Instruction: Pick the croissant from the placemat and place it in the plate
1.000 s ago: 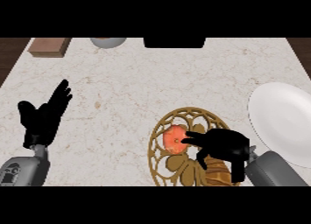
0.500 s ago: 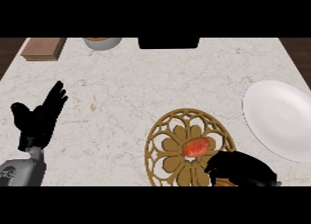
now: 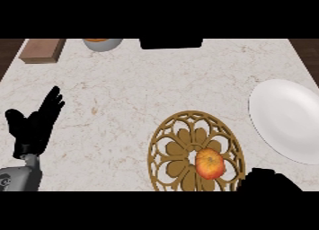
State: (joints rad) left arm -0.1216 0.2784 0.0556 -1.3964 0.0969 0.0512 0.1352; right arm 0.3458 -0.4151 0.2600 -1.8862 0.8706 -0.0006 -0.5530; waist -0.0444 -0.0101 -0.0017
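Down at the counter's near left edge, the left forearm [image 3: 15, 177] comes up grey from the lower border, and the left hand [image 3: 34, 128] stands above it, tilted a little to the right, fingers straight and spread, thumb out to the left. It is wide open, holds nothing and rests clear of every object. The right hand [image 3: 268, 180] shows only as a dark mass at the near edge, right of centre, mostly cut off by the border; whether it is open or closed cannot be told, and nothing can be seen in it. It sits just beside the near right rim of the placemat [image 3: 181, 139], a round golden openwork mat lying at the counter's near edge, a little right of the middle. A round fruit [image 3: 209, 164], orange-red and glossy, lies on the right part of that mat, near the right hand but apart from it. The plate [image 3: 291, 119], white, lies at the counter's right edge, beside the mat and not touching it. Along the far edge of the counter [image 3: 155, 90] stand a wooden block [image 3: 42, 49] at the left corner, a grey bowl [image 3: 103, 43] and a black object [image 3: 170, 42].
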